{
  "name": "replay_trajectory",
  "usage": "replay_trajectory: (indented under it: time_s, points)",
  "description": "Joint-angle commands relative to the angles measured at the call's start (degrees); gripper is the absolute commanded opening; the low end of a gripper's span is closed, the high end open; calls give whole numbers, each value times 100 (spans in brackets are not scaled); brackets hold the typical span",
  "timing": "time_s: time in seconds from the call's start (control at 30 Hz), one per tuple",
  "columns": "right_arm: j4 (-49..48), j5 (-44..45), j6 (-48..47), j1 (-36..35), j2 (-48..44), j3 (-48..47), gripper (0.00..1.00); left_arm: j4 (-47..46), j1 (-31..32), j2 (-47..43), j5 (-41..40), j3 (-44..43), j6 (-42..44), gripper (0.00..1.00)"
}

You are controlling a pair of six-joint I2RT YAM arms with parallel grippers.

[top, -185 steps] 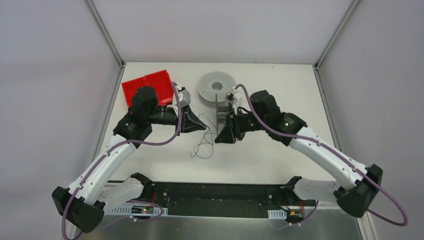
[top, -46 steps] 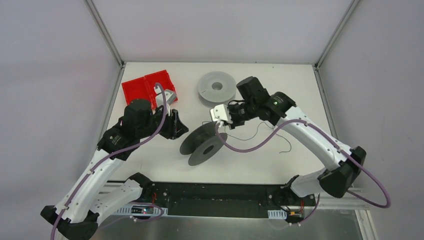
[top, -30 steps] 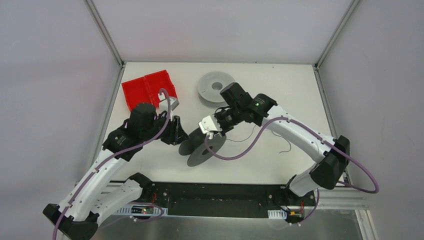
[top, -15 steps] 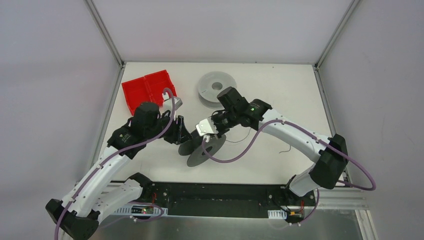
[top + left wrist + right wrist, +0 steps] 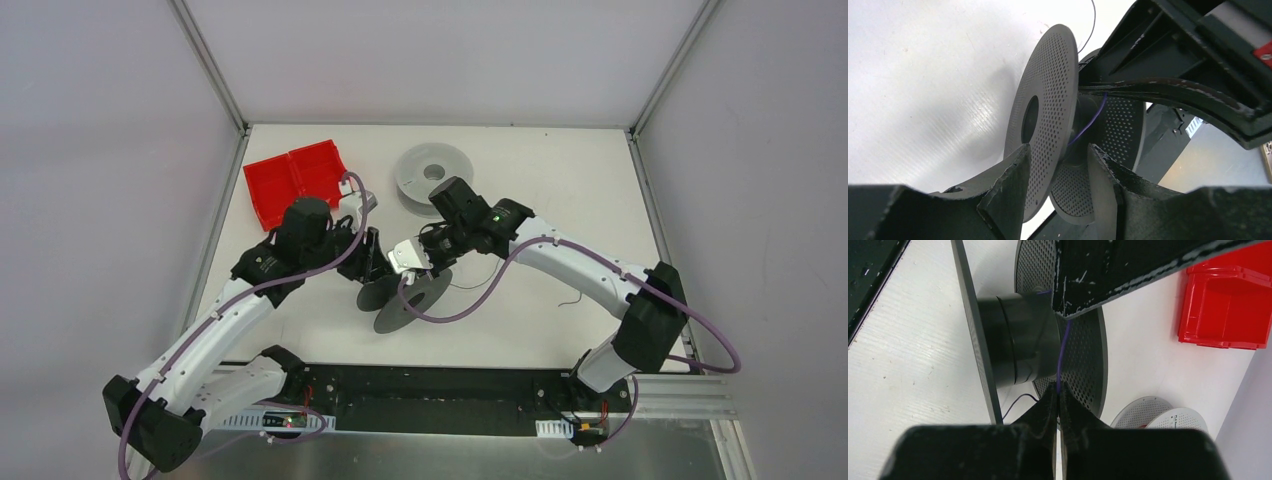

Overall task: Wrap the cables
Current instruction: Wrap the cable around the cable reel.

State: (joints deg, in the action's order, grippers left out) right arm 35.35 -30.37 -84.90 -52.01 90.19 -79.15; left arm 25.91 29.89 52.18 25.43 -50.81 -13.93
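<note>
A dark grey perforated spool (image 5: 405, 303) stands on edge at the table's middle. The cable (image 5: 1063, 352), a thin purple-black wire, runs from the spool's hub (image 5: 1018, 340) into my right gripper (image 5: 1058, 390), which is shut on it. The wire's loose tail (image 5: 468, 283) trails right across the table. My left gripper (image 5: 1058, 150) is open, its fingers straddling the spool's near flange (image 5: 1048, 95), one finger outside and one between the flanges. From above, the left gripper (image 5: 378, 268) and the right gripper (image 5: 428, 268) meet at the spool.
A red bin (image 5: 295, 175) sits at the back left. A light grey spool (image 5: 432, 175) lies flat behind the right arm. The right arm's thick purple cable (image 5: 470, 305) loops over the table by the spool.
My left arm has moved right up to the spool, with its jaws widening around the near flange. The right gripper has shifted slightly left, now pinching the cable at the hub.
</note>
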Motion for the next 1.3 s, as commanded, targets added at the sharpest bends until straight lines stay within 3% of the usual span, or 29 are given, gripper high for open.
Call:
replay_trajectory:
  time_s: [0.0,0.33,0.93,1.17,1.27]
  points:
    - [18,-119,-42,-29,14,-56,0,-280,-42,128,126,138,256,45]
    - [-68,-117,-4,-22,69,-15,0,-725,-36,168,147,462,372,44]
    - [-99,-205,182,-22,42,-30,0,-803,-36,296,63,506,480,33]
    - [-139,-230,344,-27,38,-26,0,-874,-29,194,-20,558,556,0]
    - [-244,-230,493,-24,11,0,11,-886,-27,101,-229,584,558,0]
